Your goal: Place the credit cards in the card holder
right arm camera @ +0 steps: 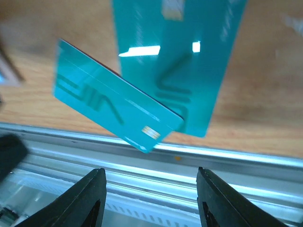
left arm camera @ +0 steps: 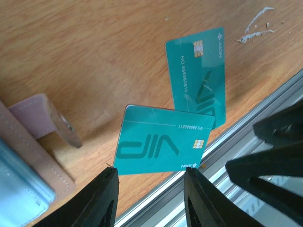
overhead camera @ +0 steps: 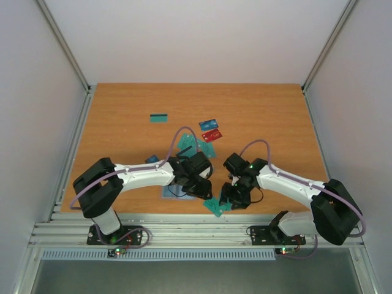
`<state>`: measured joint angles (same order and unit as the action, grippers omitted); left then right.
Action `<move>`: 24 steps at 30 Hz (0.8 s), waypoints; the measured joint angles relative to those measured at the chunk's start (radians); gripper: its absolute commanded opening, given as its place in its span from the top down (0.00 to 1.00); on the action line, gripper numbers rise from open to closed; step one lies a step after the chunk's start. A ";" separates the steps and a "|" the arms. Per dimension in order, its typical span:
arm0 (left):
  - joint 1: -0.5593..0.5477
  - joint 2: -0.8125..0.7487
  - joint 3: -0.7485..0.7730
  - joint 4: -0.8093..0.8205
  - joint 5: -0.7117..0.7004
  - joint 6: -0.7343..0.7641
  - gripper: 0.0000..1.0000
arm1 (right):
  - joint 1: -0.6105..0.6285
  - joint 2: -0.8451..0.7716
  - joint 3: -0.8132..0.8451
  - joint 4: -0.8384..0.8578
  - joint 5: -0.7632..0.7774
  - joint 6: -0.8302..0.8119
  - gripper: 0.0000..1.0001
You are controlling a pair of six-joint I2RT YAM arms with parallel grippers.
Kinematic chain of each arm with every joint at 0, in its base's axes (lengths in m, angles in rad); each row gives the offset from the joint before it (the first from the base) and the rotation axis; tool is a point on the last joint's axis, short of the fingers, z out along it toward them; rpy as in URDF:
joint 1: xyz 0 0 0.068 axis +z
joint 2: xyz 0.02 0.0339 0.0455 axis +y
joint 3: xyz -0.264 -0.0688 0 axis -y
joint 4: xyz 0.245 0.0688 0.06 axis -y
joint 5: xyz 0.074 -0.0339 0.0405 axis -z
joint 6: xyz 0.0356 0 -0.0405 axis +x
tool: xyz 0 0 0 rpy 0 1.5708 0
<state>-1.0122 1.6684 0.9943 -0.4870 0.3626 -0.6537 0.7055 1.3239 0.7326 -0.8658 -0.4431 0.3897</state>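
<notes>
Two teal VIP cards overlap at the table's front edge [overhead camera: 215, 207], the nearer one [left arm camera: 163, 146] jutting over the rail and the other [left arm camera: 196, 75] behind it. My left gripper [left arm camera: 151, 189] is open, its fingertips at that card's near corners without clamping it. My right gripper [right arm camera: 151, 189] is open and empty, just above the same two cards [right arm camera: 113, 106]. The brownish-tan card holder [left arm camera: 40, 137] lies open at the left of the left wrist view with pale blue plastic sleeves in it; from above it is mostly under my left wrist [overhead camera: 168, 192].
More cards lie farther back: a teal one with a dark stripe [overhead camera: 159, 117], a blue one [overhead camera: 209, 124], a red one [overhead camera: 212, 135], teal ones [overhead camera: 202, 149] and a blue one [overhead camera: 151, 159]. The aluminium rail [overhead camera: 184, 229] runs along the front edge. The two grippers are close together.
</notes>
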 measured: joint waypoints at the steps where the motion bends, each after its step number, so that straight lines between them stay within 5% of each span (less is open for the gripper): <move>1: 0.000 0.006 0.006 0.000 0.000 0.000 0.61 | 0.013 -0.015 -0.033 0.010 -0.008 0.028 0.46; 24: 0.000 0.136 0.040 0.037 0.039 0.013 0.61 | 0.097 -0.017 -0.268 0.369 -0.069 0.364 0.51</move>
<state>-1.0122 1.8046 1.0348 -0.4503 0.4015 -0.6403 0.8028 1.3071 0.4648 -0.4973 -0.5125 0.7540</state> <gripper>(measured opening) 0.394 0.515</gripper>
